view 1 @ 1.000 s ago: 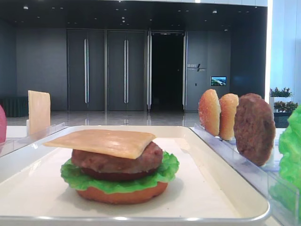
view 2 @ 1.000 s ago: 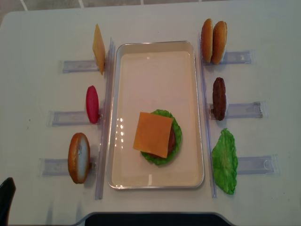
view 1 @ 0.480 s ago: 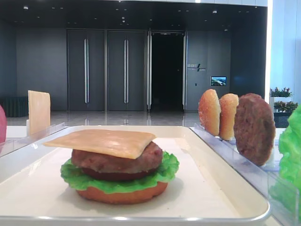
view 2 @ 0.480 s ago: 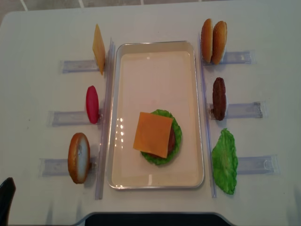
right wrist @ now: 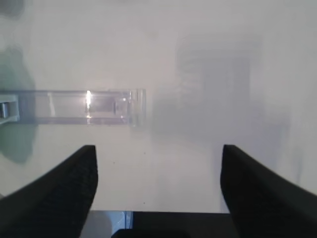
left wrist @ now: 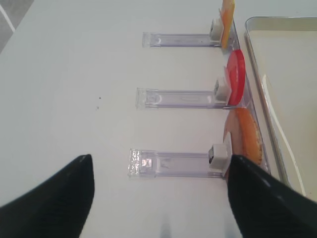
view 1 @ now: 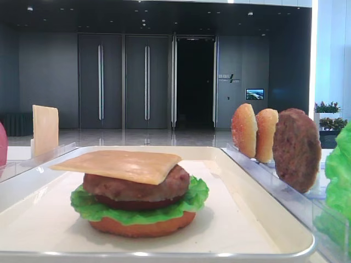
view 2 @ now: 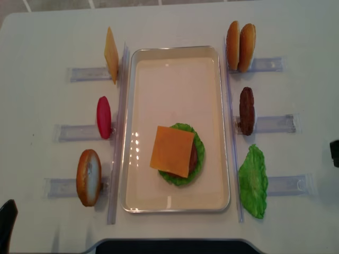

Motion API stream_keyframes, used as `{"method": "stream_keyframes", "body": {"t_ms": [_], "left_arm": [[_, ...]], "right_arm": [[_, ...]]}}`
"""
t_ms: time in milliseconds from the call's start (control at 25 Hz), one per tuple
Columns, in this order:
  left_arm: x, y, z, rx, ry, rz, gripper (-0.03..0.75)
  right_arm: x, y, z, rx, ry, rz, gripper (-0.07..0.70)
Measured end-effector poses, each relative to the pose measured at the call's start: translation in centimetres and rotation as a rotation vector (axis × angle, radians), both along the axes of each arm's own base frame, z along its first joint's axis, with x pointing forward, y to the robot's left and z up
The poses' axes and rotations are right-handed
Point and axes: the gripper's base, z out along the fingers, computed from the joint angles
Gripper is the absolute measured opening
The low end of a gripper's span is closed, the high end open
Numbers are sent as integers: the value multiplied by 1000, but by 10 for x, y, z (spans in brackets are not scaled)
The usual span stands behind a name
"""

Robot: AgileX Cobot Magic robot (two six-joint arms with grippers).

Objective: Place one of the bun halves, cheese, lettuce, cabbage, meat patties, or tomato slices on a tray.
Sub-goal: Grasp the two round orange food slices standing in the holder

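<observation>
Stack: the tray [view 2: 175,55] holds a bottom bun, lettuce [view 2: 197,138], a patty and cheese [view 2: 172,151] on top; nothing here has moved.
Top bun: the speckled bun [view 2: 232,45] stands in its rack at the far right, just beside a plain bun [view 2: 247,47]; likely next to go.
What is new: the right gripper [view 2: 335,153] now peeks in at the right edge, so a reach may be starting.
Right fingers: [right wrist: 54,191] wide apart, holding nothing, over bare surface [right wrist: 208,64] near a clear rack [right wrist: 79,106].
Left fingers: [left wrist: 49,198] wide, empty.
Hard to see: most of the right arm is cut off.
</observation>
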Motion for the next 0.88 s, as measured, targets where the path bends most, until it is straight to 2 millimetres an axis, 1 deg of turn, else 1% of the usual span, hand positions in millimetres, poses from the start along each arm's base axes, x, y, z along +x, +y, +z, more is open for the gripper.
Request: {"method": "stream_keyframes", "body": {"t_ms": [200, 400, 520, 680, 800, 880], "left_arm": [[0, 0, 0, 0, 0, 0, 643], [0, 0, 0, 0, 0, 0, 643], [0, 0, 0, 0, 0, 0, 643], [0, 0, 0, 0, 0, 0, 643], [0, 0, 0, 0, 0, 0, 643], [0, 0, 0, 0, 0, 0, 643]], "right_arm": [[54, 3, 22, 6, 19, 15, 523], [103, 8, 48, 42, -40, 13, 523], [130, 10, 59, 51, -69, 13, 523], [165, 11, 67, 61, -106, -10, 523], [190, 12, 67, 62, -122, -12, 523], [206, 13, 63, 67, -122, -19, 523]]}}
